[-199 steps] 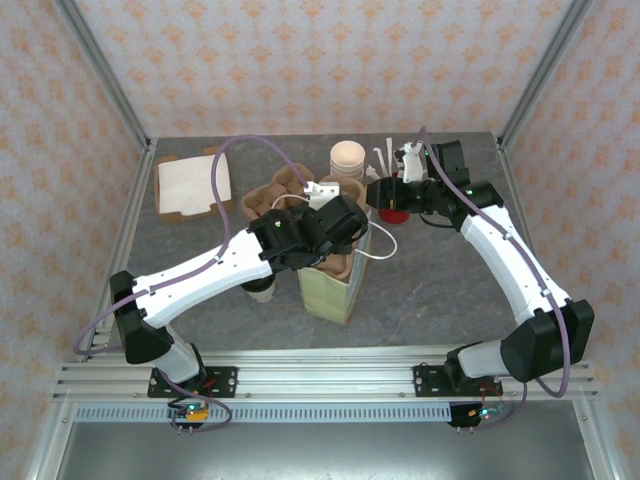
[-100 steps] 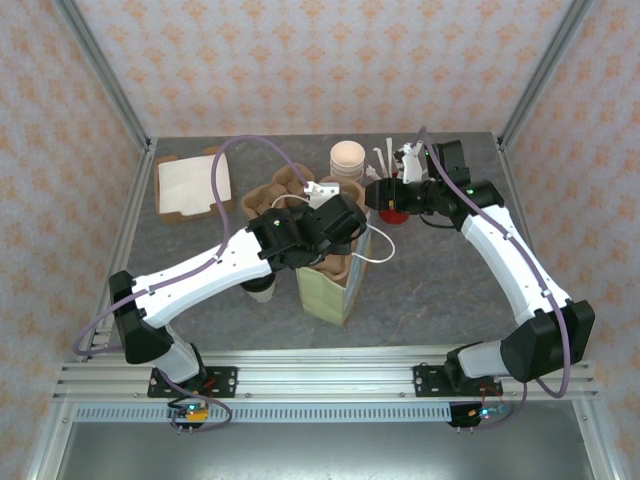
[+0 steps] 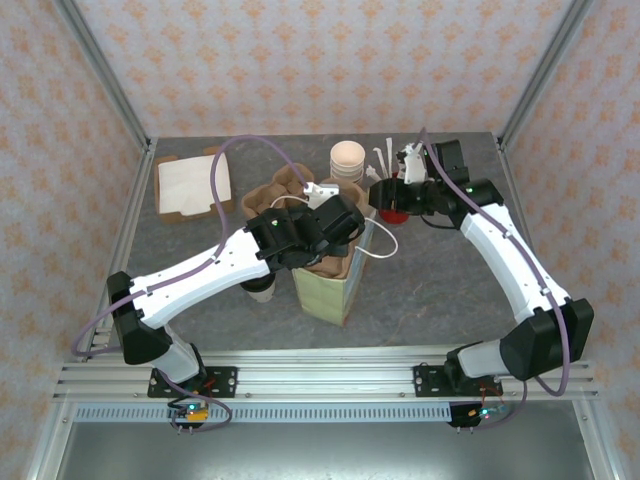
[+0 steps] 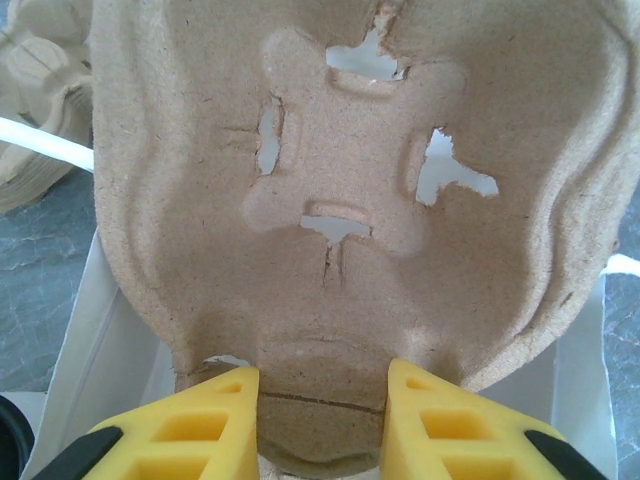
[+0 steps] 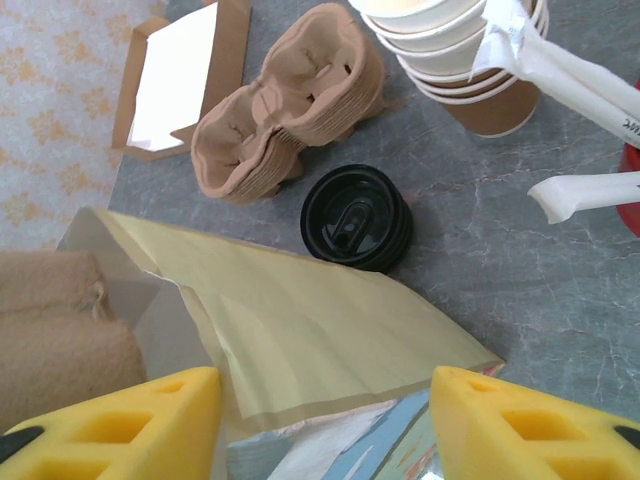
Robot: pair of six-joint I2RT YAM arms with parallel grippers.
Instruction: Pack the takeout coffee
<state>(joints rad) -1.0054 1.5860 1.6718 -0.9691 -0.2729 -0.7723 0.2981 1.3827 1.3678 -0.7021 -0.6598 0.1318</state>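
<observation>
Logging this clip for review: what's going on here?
The left gripper is shut on a pulp cup carrier, holding it at the mouth of the open paper bag. The right gripper hangs open at the bag's rim. A black lid sits on the table beside the carrier stack, not yet packed.

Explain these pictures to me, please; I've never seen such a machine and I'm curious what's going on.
These are two robot arms, left arm and right arm, bolted at a grey table's near edge. One picture looks down from above; the other two come from wrist cameras, showing yellow fingers. The left gripper holds a pulp cup carrier over the mouth of a paper bag. The right gripper is open, close to the bag's rim. Around lie spare carriers, stacked cups, white napkins and a round black lid.
</observation>
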